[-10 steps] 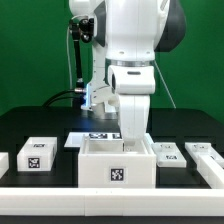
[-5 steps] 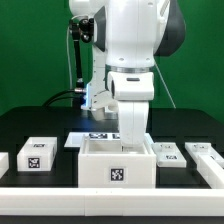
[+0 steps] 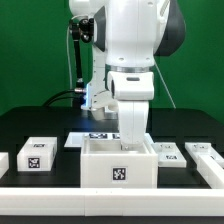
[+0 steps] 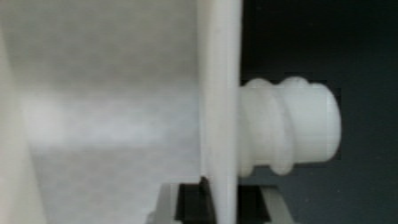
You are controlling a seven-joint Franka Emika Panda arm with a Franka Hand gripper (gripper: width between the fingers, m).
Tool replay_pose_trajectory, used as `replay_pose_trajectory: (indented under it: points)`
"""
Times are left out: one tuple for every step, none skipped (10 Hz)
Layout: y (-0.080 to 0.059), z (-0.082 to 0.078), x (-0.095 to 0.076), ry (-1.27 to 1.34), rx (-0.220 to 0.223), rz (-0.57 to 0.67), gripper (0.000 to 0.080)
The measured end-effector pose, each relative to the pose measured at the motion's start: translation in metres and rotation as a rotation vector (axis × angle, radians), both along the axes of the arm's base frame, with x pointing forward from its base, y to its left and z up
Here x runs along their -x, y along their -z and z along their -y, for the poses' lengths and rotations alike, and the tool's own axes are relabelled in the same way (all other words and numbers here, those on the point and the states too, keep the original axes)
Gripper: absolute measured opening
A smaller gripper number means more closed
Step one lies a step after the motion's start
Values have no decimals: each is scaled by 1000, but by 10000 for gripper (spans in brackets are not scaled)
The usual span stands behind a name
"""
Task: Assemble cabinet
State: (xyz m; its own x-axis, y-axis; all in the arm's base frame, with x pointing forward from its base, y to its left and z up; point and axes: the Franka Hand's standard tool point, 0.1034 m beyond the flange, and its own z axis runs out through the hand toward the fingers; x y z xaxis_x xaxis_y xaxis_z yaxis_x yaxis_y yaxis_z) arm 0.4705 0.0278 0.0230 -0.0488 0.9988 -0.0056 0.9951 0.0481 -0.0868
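The arm (image 3: 128, 60) fills the middle of the exterior view, its white body hanging straight down over a black table (image 3: 40, 125). Its lower end drops behind the near rim of the cabinet (image 3: 118, 160). The cabinet is an open white box with a square tag on its near face, standing at the front centre of the table, directly under the wrist. Its long side runs across the exterior view from left to right.

Behind the cabinet lies the marker board (image 3: 98, 136), flat on the table. Small white tagged blocks sit on both sides: one well apart on the exterior view's left (image 3: 37, 154), and two near the cabinet on the exterior view's right (image 3: 170, 152).

In the wrist view a thin white wall of the cabinet is seen edge-on, with a ribbed white knob (image 4: 294, 125) jutting from one face against the dark table. The gripper (image 4: 224, 205) straddles this wall, with one of its fingers (image 4: 262, 204) on each side and little or no gap showing. Whether they press on the wall I cannot tell.

So the cabinet needs no reaching for. It lies straight below the gripper, and the next move probably depends on that wall staying between the fingers.
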Motion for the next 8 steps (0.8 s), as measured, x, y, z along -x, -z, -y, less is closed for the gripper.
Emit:
replay_pose_trajectory:
  points:
    - [0, 0, 0, 0, 0, 0, 34]
    - [0, 0, 0, 0, 0, 0, 34]
    - [0, 0, 0, 0, 0, 0, 34]
    - [0, 0, 0, 0, 0, 0, 34]
    - [0, 0, -1, 0, 0, 1, 34]
    - [1, -4, -8, 6, -4, 10, 34]
    - [0, -13, -20, 18, -9, 24, 34]
    - [0, -26, -29, 36, -17, 35, 34]
